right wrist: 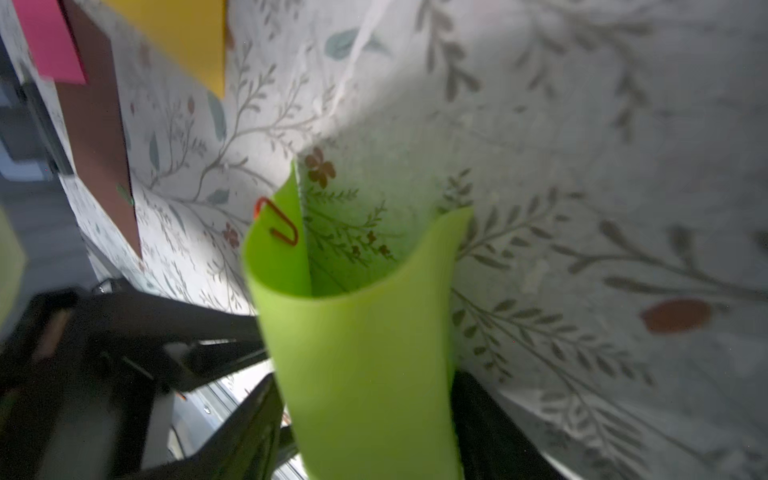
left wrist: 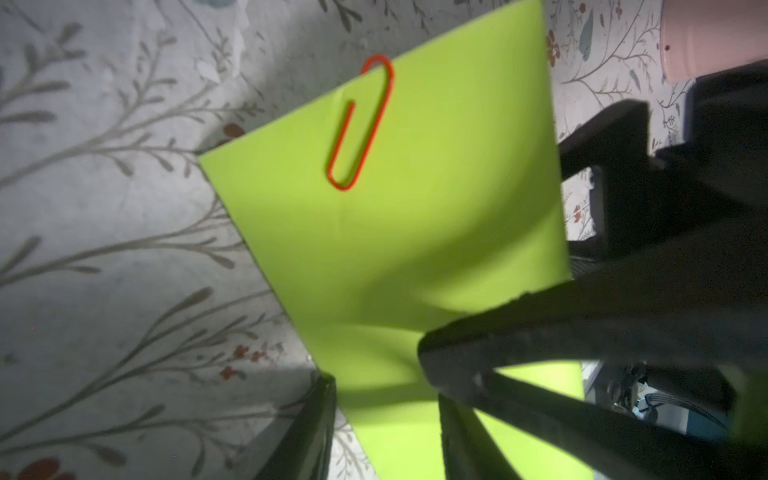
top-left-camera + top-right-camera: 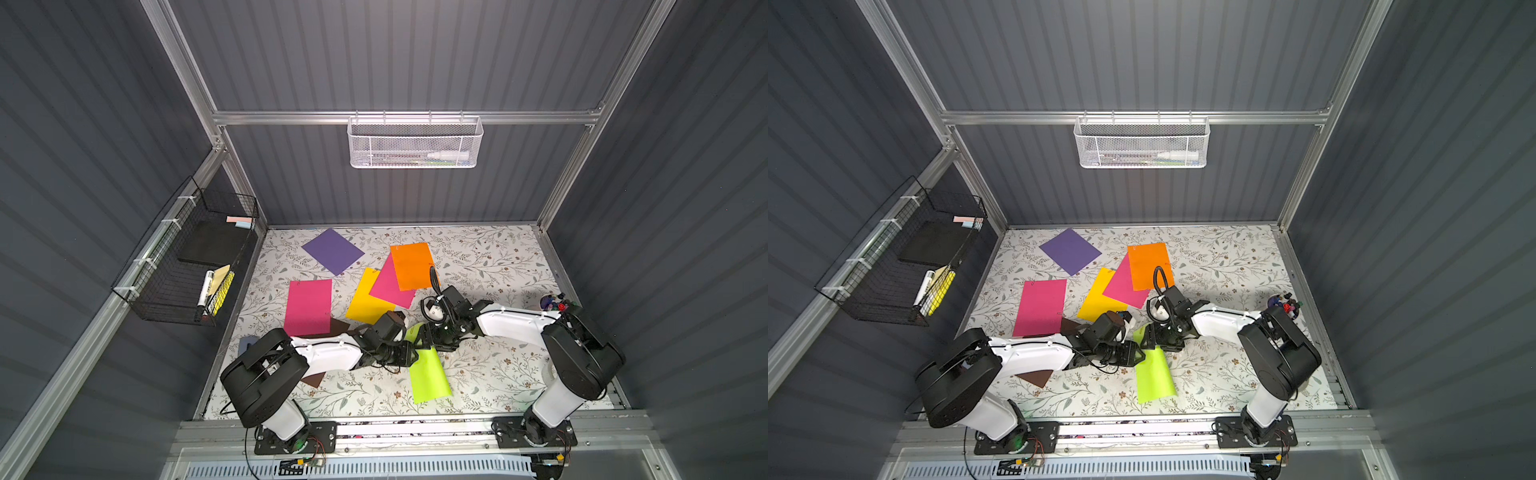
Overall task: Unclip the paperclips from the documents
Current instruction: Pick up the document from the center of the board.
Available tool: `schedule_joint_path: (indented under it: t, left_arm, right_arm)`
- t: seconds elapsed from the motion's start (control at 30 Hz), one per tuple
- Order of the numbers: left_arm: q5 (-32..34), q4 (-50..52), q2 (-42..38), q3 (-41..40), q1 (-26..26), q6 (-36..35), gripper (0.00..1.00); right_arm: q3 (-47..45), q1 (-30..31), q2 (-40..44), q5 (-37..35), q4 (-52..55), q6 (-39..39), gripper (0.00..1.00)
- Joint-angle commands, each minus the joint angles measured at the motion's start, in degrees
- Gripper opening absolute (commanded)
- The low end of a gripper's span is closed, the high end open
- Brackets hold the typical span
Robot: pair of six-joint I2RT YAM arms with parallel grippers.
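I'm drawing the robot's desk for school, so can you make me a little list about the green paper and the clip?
sheet being handled: lime green sheet, one end lifted and curled, the rest on the table
clip: red paperclip, clipped on that sheet's edge
left gripper: fingers either side of the sheet, grip unclear
right gripper: fingers either side of the curl, grip unclear
waiting: purple sheet, orange sheet, yellow sheet

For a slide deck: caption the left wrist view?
Red paperclip clipped over the edge of a bent lime green sheet.
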State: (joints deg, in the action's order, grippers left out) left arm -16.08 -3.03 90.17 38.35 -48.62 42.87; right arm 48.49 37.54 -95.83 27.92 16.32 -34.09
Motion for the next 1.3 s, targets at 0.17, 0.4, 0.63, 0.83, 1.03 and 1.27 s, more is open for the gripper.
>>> schedule_joint_path:
  t: [0.17, 0.4, 0.63, 0.83, 1.03, 1.27]
  left_arm:
    - [1.48, 8.80, -5.79, -2.64, -0.38, 0.44, 0.54]
    - [0.75, 3.02, -18.10, -3.35, 4.26, 3.36, 0.73]
    - [-6.44, -9.09, -22.93, -3.91, 12.83, -0.62, 0.94]
    - [-16.79, -21.49, -19.21, -4.14, 15.40, -1.47, 0.92]
    - [-22.53, -27.22, -17.45, -3.46, 15.57, -1.40, 0.81]
    - [-24.53, -30.37, -17.90, -4.92, 16.01, 0.19, 0.60]
  right_arm:
    - [-3.05, 0.16, 2.97, -2.92, 1.34, 0.44, 0.31]
    - [-2.45, -0.80, 9.71, -0.09, -0.51, 3.32, 0.25]
    - [-3.57, -2.46, 19.74, 6.73, -5.59, 4.32, 0.28]
    - [-2.96, -3.26, 24.30, 10.71, -8.71, 2.69, 0.29]
    - [-1.47, -3.41, 24.52, 13.84, -9.72, 1.89, 0.30]
    - [-1.65, -3.36, 23.79, 14.85, -11.62, 1.33, 0.29]
